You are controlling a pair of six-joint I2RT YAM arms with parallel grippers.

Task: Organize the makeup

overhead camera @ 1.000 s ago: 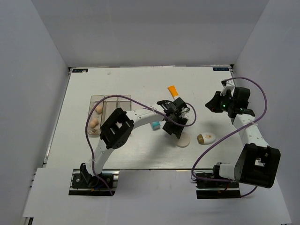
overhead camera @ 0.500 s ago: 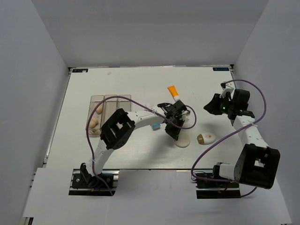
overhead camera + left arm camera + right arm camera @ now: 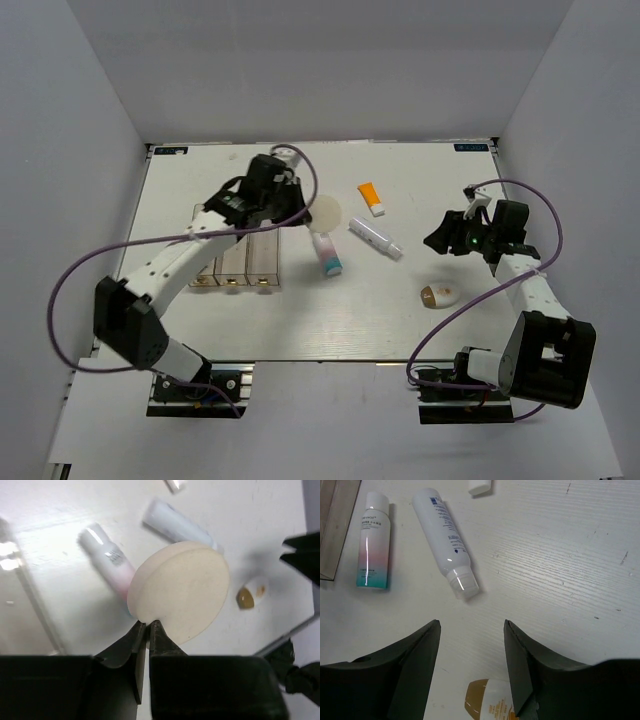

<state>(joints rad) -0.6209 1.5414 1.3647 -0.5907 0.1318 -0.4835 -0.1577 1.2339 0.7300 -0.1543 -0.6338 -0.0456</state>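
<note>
The beige round puff (image 3: 328, 212) is held at its edge by the left pincer (image 3: 308, 208), above the tabletop (image 3: 200, 330) and just to the right of the clear organizer box (image 3: 262, 262). In the left wrist view the two fingertips (image 3: 141, 630) stand very close together and pinch the lower rim of the puff (image 3: 180, 597); the flat face of the puff is turned toward the camera and hides part of what lies below it.

Directly under the puff lies the white tube with teal end (image 3: 327, 252). It lies flat, its white end near the puff and its teal end toward the near side of the tabletop. To the right of it, a little apart, the slim white tube (image 3: 376, 238) lies at a slant. Farther back is the orange tube (image 3: 371, 197), with its white cap pointing to the near side. None of these three tubes touches another.

The white-and-gold egg (image 3: 440, 295) rests on its side well to the right of the tubes, with the gold end toward the left.

The right pincer (image 3: 440, 238) hangs over the tabletop between the slim white tube and the egg and grips nothing. In the right wrist view its fingers (image 3: 420, 645) are wide apart, the egg (image 3: 487, 702) shows at the bottom edge between them, and both white tubes (image 3: 445, 540) (image 3: 370, 540) lie beyond.
</note>
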